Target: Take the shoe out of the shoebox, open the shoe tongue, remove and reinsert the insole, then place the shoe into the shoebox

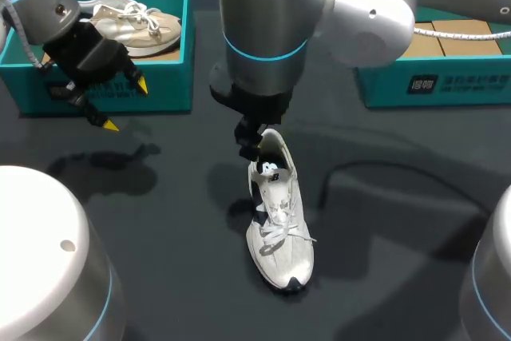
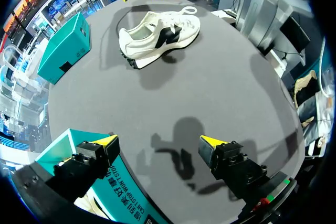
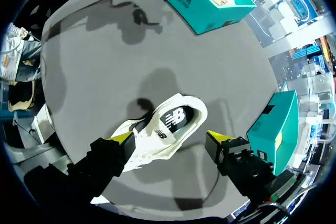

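On the table's middle, your white shoe [image 1: 279,225] lies outside any box, and the insole step looks next. Your right gripper [image 3: 168,137] hangs open over its heel. The left gripper [image 1: 125,105], also open, sits beside the left shoebox [image 1: 164,89]. Next you likely need to pinch the insole.

white shoe [image 1: 281,233] | upright, laced | outside teal shoebox [image 1: 447,89], apart from it

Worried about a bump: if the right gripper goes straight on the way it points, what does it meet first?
Most likely the heel end of the white shoe, which lies on the table ahead of the right gripper, between its open fingers; depth is unclear.
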